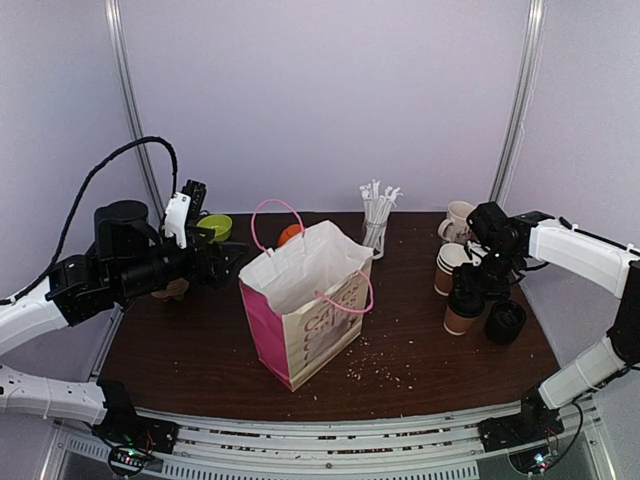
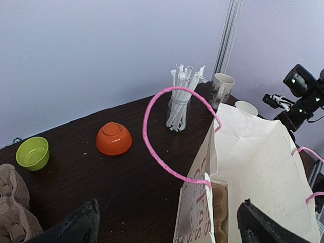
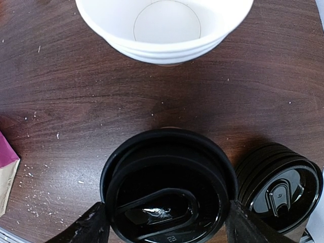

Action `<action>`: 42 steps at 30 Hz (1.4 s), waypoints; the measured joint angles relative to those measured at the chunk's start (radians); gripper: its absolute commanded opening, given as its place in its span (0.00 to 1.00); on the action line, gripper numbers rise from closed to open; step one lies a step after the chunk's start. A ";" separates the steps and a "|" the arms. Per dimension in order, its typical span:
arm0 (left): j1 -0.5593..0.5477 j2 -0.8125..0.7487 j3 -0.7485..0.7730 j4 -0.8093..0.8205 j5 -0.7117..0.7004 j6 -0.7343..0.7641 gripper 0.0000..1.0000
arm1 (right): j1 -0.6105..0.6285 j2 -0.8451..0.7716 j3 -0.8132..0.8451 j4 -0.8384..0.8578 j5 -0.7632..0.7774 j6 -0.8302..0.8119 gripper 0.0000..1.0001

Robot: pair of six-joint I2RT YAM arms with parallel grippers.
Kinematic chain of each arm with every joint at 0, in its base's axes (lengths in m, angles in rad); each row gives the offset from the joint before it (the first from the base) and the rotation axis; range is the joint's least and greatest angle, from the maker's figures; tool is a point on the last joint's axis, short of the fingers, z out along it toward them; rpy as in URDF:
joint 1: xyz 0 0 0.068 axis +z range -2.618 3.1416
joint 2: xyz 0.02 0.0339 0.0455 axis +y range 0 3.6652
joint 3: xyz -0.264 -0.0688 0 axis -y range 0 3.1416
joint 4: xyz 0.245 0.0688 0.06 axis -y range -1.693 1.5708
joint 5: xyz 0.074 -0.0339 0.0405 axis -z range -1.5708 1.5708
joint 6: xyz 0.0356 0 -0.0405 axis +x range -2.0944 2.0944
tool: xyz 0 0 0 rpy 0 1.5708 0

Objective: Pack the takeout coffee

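Right gripper (image 3: 169, 225) is hanging straight over the takeout coffee (image 1: 462, 318), with one of its fingers (image 3: 93, 225) on each side of the black lid (image 3: 167, 182). From the wrist cam both are sitting right up against the lid's rim, but honestly I can't tell if they're actually squeezing it or just touching. The cup is standing upright on the table (image 1: 420, 350) over on the right side. It's just beside the stack of spare lids (image 3: 278, 187) and near the stack of empty paper cups (image 3: 162, 30). Nothing is looking lifted yet.

Left gripper (image 1: 228, 262) is hanging wide open with nothing in it, just left of the paper bag (image 1: 305, 300). The bag is standing open-mouthed mid-table, well apart from the coffee, with its pink handles (image 2: 167, 136) sticking up.

So I'm reading this as the pick-up step: getting hold of the cup, with the packing itself not started. My guess is the next move is calling for a firm but gentle pinch. It's a paper cup with a pop-on lid, so a grab on the lid alone could be risking it coming off. After that it's looking like a straight lift clear of the lid stack, a level carry across, and a careful drop through the bag's mouth without snagging a handle. The left arm is looking well placed to steady the bag.
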 measured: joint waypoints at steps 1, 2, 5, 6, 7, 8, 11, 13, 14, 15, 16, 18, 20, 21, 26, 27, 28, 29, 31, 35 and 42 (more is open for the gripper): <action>0.000 0.000 0.000 0.000 0.000 0.000 0.98 | 0.000 0.001 0.000 0.001 0.000 0.000 0.82; 0.000 0.000 0.000 0.000 0.000 0.000 0.98 | 0.000 0.003 -0.002 0.003 0.000 -0.001 0.82; 0.000 0.003 0.000 0.000 0.000 0.000 0.98 | -0.001 0.011 -0.005 0.006 0.002 -0.004 0.84; 0.000 0.004 0.000 0.000 0.000 0.000 0.98 | -0.002 0.011 -0.005 0.008 0.002 -0.004 0.84; 0.000 0.005 0.000 0.000 0.000 0.000 0.98 | -0.002 0.011 -0.005 0.010 0.002 -0.005 0.83; 0.000 0.005 0.000 0.000 0.000 0.000 0.98 | -0.002 0.011 -0.005 0.010 0.002 -0.005 0.83; 0.000 0.005 -0.001 0.000 0.000 0.000 0.98 | -0.002 0.011 -0.005 0.010 0.002 -0.005 0.79; 0.000 0.005 -0.002 0.000 0.000 0.000 0.98 | -0.002 0.012 -0.005 0.010 0.002 -0.006 0.77; 0.000 0.005 -0.002 0.000 0.000 0.000 0.98 | -0.002 0.012 -0.005 0.010 0.002 -0.006 0.75; 0.000 0.005 -0.002 0.000 0.000 0.000 0.98 | -0.002 0.013 -0.005 0.010 0.002 -0.007 0.74; 0.000 0.005 -0.002 0.000 0.000 0.000 0.98 | -0.002 0.013 -0.005 0.010 0.002 -0.008 0.72; 0.000 0.005 -0.002 0.000 0.000 0.000 0.98 | -0.002 0.013 -0.005 0.010 0.002 -0.007 0.68; 0.000 0.005 -0.002 0.000 0.000 0.000 0.98 | -0.002 0.013 -0.005 0.010 0.002 -0.007 0.67; 0.000 0.005 -0.002 0.000 0.000 0.000 0.98 | -0.002 0.013 -0.005 0.010 0.002 -0.008 0.66; 0.000 0.004 -0.002 0.000 -0.002 0.000 0.98 | -0.002 0.011 -0.005 0.006 0.000 -0.008 0.63; 0.000 0.004 -0.002 0.000 -0.004 0.000 0.98 | -0.002 0.009 -0.005 0.004 -0.002 -0.007 0.63; 0.000 0.003 -0.002 0.000 -0.006 0.000 0.98 | -0.002 0.006 -0.005 -0.002 -0.006 -0.007 0.62; 0.000 0.003 -0.002 0.000 -0.008 0.000 0.98 | -0.002 0.003 -0.002 -0.010 -0.010 -0.007 0.62; 0.000 0.001 -0.002 0.000 -0.013 0.000 0.98 | -0.001 -0.005 0.003 -0.024 -0.018 -0.007 0.62; 0.000 -0.009 -0.002 0.000 -0.027 -0.001 0.98 | 0.000 -0.039 0.023 -0.052 -0.029 -0.005 0.61; 0.000 -0.024 -0.002 -0.002 -0.059 -0.011 0.98 | 0.047 -0.119 0.096 -0.098 -0.060 0.010 0.60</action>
